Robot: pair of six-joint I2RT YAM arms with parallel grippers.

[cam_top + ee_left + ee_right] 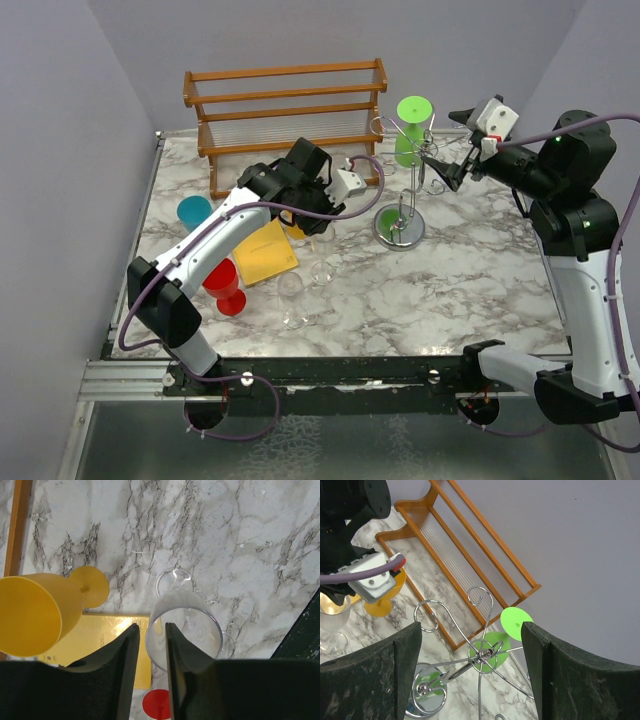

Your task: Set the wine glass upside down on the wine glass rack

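A clear wine glass point(187, 622) point(322, 262) stands upright on the marble table. My left gripper point(151, 626) point(320, 228) is over its rim, one finger inside the bowl and the other outside. The jaws stand narrow but open, with a gap left beside the glass wall. The wine glass rack point(400, 228) point(487, 652) is a silver wire stand at the right of centre. A green glass point(412, 125) point(515, 622) hangs upside down on it. My right gripper point(447, 170) point(470, 630) hovers wide open beside the rack's top, holding nothing.
A second clear glass point(292, 292) stands nearer the front. A yellow glass point(35, 615), yellow card point(265, 252), red glass point(225, 285) and blue glass point(193, 210) crowd the left. A brown wooden shelf point(285, 110) lines the back edge.
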